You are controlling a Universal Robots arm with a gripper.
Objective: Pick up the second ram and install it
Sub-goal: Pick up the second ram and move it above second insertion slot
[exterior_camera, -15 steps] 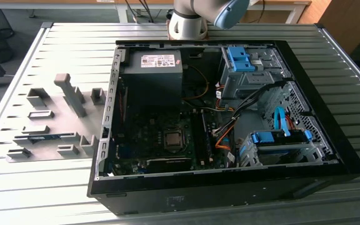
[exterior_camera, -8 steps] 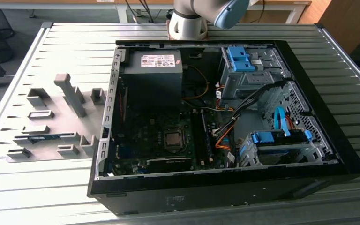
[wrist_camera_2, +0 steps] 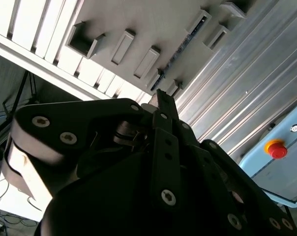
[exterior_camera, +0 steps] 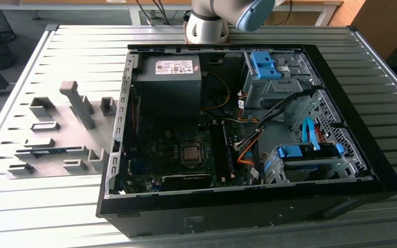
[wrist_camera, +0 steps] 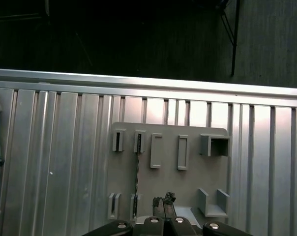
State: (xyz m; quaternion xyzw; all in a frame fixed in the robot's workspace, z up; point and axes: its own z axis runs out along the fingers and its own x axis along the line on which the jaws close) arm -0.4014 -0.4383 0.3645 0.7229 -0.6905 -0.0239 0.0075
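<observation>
The second ram (exterior_camera: 47, 152) is a slim dark stick lying on edge in gray holder blocks on the gray plate (exterior_camera: 67, 121), at the exterior view's left of the open computer case (exterior_camera: 364, 170). In both wrist views it appears as a thin dark line (wrist_camera: 137, 177) (wrist_camera_2: 182, 48) between two slotted blocks. My gripper (wrist_camera: 163, 200) (wrist_camera_2: 162, 100) hangs high above the plate, a little to one side of the stick. Its dark fingers are pressed together with nothing between them.
Inside the case are the motherboard (exterior_camera: 178, 155), a power supply (exterior_camera: 167, 77), blue drive brackets (exterior_camera: 264, 64) and loose cables. Several more gray holder blocks (wrist_camera: 183, 152) stand on the plate. The ribbed metal table (exterior_camera: 67, 206) extends around it. A red stop button (wrist_camera_2: 277, 148) sits beyond the table.
</observation>
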